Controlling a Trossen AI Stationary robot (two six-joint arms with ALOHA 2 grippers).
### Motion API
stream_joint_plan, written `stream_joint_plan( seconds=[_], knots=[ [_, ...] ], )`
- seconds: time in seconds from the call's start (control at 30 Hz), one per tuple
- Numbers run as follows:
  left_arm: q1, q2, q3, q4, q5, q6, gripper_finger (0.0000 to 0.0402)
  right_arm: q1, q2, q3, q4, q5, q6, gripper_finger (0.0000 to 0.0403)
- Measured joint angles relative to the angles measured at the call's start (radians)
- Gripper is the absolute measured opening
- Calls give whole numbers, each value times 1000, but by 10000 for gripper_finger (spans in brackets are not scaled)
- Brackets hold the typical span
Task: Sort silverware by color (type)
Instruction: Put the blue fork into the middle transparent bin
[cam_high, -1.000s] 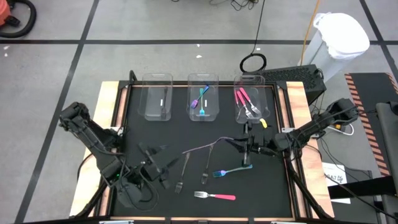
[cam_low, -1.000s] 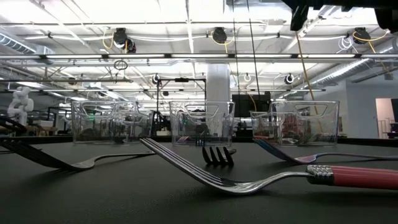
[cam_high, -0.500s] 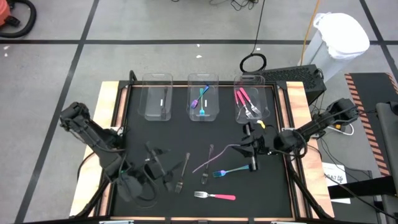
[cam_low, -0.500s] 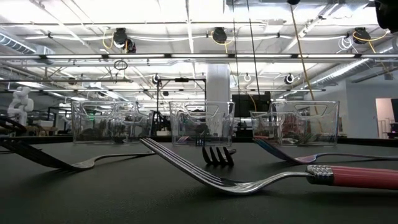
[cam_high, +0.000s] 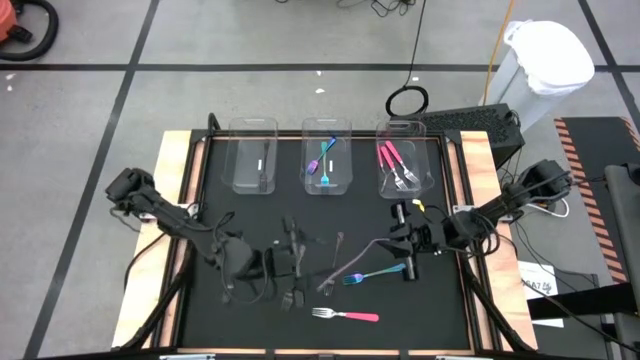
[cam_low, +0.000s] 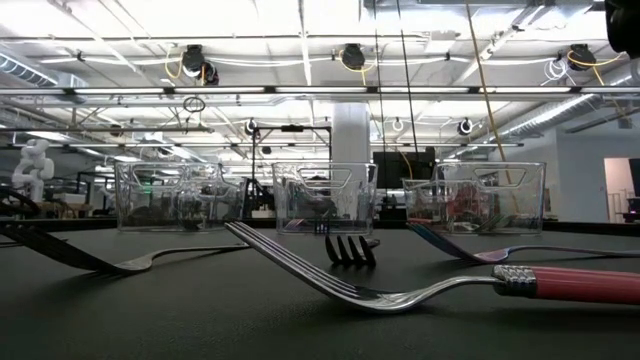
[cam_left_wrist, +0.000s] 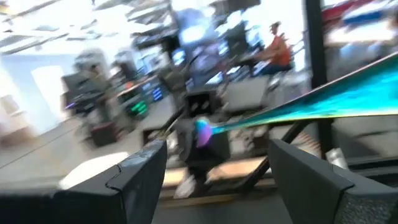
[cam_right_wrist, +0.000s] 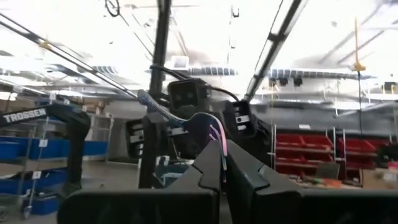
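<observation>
Seen from overhead, two dark arms work over a black surface (cam_high: 240, 215) scattered with small forks. The right gripper (cam_high: 405, 268) hangs above the right half of the mat, its jaws pressed together on the handle end of a long purple fork (cam_high: 352, 264) whose tines reach down to the left toward the middle of the mat; in the right wrist view the thin fork (cam_right_wrist: 219, 144) rises from between the closed fingers. Just beside that gripper lies a blue-handled fork (cam_high: 368, 275), and nearer the front edge a pink-handled fork (cam_high: 345, 315) rests alone, tines pointing left. The left gripper (cam_high: 292, 262) sits low at the centre-left of the mat with its jaws standing apart, nothing seen held between them; in the left wrist view the spread fingers (cam_left_wrist: 140, 171) frame a blurred teal fork beyond. A dark fork (cam_high: 339, 243) lies near the middle of the mat between the two grippers. Along the far edge stand three clear bins: the left bin (cam_high: 254, 155) holds one dark piece, the middle bin (cam_high: 327, 155) holds blue and teal forks, and the right bin (cam_high: 403, 162) holds pink-handled forks. From surface level, the pink-handled fork (cam_low: 480, 283) fills the foreground, with the bins lined up behind it.
</observation>
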Motion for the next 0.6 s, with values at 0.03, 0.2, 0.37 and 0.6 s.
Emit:
stream_joint_plan(
  seconds=[0.03,0.2,0.37,0.6],
  knots=[
    [7,7,0,23,39,5,280,7,1,0,6,0,-15,3],
    [15,55,0,173,153,112,280,38,1,0,40,3,-79,3],
    [12,127,0,382,243,228,278,54,0,0,50,10,-124,3],
    [16,235,0,606,297,384,218,56,0,1,60,34,-132,4]
  ],
)
